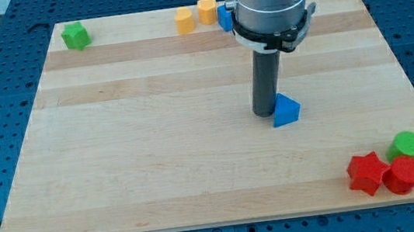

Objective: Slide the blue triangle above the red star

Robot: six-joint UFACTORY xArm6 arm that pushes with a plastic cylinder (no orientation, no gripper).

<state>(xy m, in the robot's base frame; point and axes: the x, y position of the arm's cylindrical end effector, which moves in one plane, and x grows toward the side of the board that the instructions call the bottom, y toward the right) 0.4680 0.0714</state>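
While my tip [266,113] touches it, the blue triangle [286,110] sits upright; no claw shows.

Brightness: bright, even light across the wooden board [155,137].
Source: seemingly overhead; shadows stay short and soft.
Shadows: a faint one at the base of the rod, by my tip [266,113]; small ones under the red star [367,173].
Glare: none strong; mild sheen on the board.
Focus: sharp throughout, slight softness at the top edge.
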